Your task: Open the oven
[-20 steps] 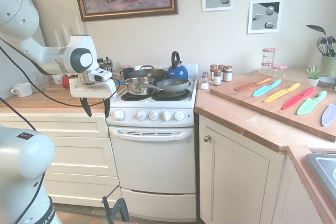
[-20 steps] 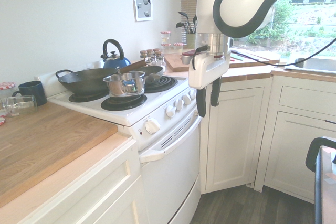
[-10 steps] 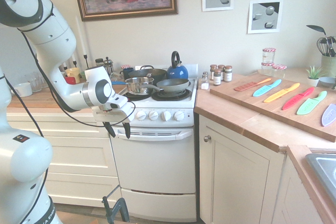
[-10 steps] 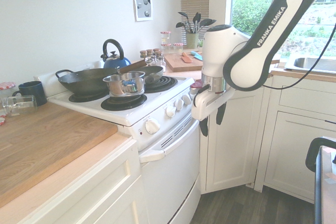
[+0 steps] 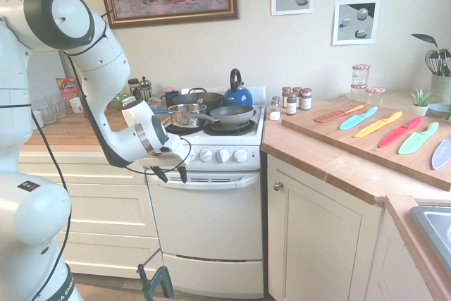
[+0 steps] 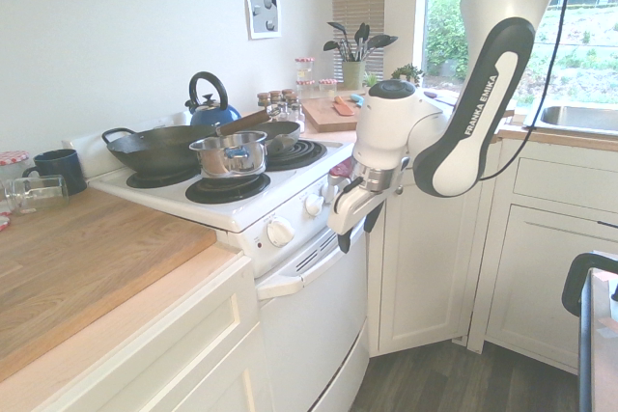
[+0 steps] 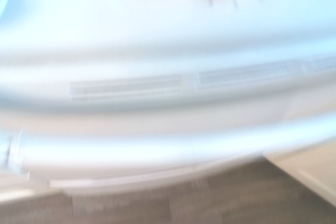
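"Room?"
"Kitchen; pale wall (image 5: 303,54), wooden countertop (image 6: 106,253)."
"Oven?"
"One, white, freestanding (image 5: 206,220), between cream drawers (image 5: 106,206) and a cream cabinet (image 5: 320,237); front door closed."
"On top?"
"Steel saucepan (image 6: 230,154), dark wok (image 6: 164,149), grey frying pan (image 5: 232,114), blue kettle (image 5: 238,96)."
"End effector?"
"My gripper (image 5: 170,174): one, fingers parted, nothing held, by the white bar handle (image 6: 319,262); contact, I cannot tell."

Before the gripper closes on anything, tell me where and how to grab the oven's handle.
Grip the wide bar handle near mid-span, coming from in front of the door, probably one finger above, one below: the bar runs level across the door's top and bows outward.
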Controlling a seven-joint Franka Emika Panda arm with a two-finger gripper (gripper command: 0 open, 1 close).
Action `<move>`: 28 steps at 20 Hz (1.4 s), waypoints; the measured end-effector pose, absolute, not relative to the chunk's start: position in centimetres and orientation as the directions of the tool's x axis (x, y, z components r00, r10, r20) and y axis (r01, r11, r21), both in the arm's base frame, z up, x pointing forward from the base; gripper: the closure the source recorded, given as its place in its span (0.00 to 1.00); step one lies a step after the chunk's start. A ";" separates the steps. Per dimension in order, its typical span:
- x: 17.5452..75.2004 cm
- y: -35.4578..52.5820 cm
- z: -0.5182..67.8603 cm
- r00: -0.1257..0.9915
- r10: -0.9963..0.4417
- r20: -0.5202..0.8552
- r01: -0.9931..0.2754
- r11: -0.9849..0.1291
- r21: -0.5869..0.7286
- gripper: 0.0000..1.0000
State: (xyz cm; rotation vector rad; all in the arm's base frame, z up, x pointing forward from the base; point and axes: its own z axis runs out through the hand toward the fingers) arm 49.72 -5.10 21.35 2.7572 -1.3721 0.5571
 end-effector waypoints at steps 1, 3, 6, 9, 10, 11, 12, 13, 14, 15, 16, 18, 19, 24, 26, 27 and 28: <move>50.8 -5.1 21.0 0.552 -0.769 0.321 -0.773 -0.617 -0.149 0.00; 52.6 -4.9 20.2 0.550 -0.771 0.321 -0.771 -0.617 -0.159 0.00; 55.0 -4.1 19.5 0.544 -0.777 0.317 -0.770 -0.612 -0.181 0.00; 56.9 -4.0 18.9 0.547 -0.779 0.307 -0.766 -0.613 -0.191 0.00; 56.9 -4.1 18.6 0.554 -0.777 0.299 -0.764 -0.617 -0.188 0.00; 56.8 -4.3 18.1 0.559 -0.777 0.289 -0.764 -0.618 -0.184 0.00; 56.8 -4.6 17.5 0.563 -0.779 0.277 -0.766 -0.617 -0.179 0.00; 56.8 -5.0 16.8 0.562 -0.784 0.265 -0.771 -0.612 -0.176 0.00; 57.0 -5.4 16.0 0.562 -0.786 0.258 -0.772 -0.611 -0.175 0.00; 57.2 -6.0 15.2 0.563 -0.786 0.254 -0.772 -0.610 -0.178 0.00; 57.5 -6.7 14.6 0.552 -0.796 0.246 -0.778 -0.598 -0.190 0.00; 57.7 -8.0 13.5 0.577 -0.782 0.236 -0.758 -0.620 -0.200 0.00; 57.6 -8.4 13.4 0.582 -0.780 0.230 -0.753 -0.624 -0.208 0.00; 55.9 -9.9 13.7 0.607 -0.753 0.255 -0.712 -0.657 -0.246 0.00; 54.5 -10.4 14.0 0.619 -0.739 0.266 -0.699 -0.673 -0.241 0.00; 53.6 -10.6 14.0 0.626 -0.734 0.263 -0.697 -0.678 -0.234 0.00; 52.5 -10.8 13.9 0.631 -0.734 0.253 -0.699 -0.678 -0.225 0.00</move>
